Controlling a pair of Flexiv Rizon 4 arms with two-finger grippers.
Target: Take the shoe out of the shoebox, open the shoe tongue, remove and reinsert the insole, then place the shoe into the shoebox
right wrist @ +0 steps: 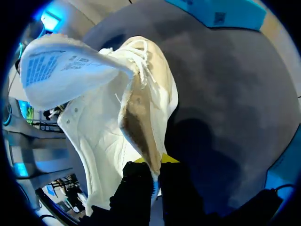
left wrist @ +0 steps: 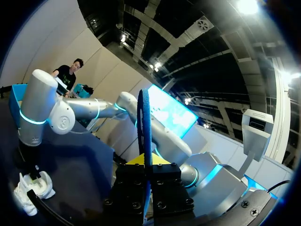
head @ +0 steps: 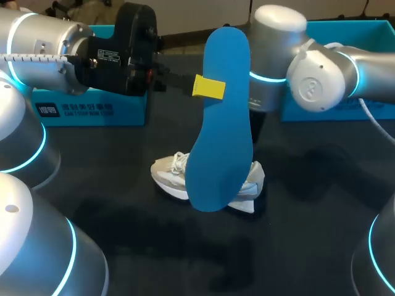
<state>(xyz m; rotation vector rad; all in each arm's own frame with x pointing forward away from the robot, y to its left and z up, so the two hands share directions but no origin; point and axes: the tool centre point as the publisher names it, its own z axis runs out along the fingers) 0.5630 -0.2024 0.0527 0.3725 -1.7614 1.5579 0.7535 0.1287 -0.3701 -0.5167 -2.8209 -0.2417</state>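
**Insole held aloft on my left, shoe pinched on my right**

The dark table [head: 123, 185] carries the shoe and the boxes. My left arm [head: 55, 49] comes in across the far left, and my right arm [head: 333, 71] bends down from the far right towards the middle. A blue shoebox [head: 92, 111] sits at the back left, under my left arm, and a second blue box [head: 345, 37] stands at the back right, behind my right arm.

The blue insole [head: 222, 123] hangs upright in the air over the middle of the table, its lower end in front of the shoe from the head camera. My left gripper [head: 208, 87] is clamped on the insole's edge, about a third of the way down. In the left wrist view I see the insole edge-on, squeezed between both fingers.

The shoe [head: 170, 176], white, lies on the table between the two boxes and outside both. In the right wrist view its tongue [right wrist: 61, 70] is folded out away from the opening, label side showing. My right gripper [right wrist: 153, 165] is closed on the rim of the shoe's opening, one finger on each side of it.
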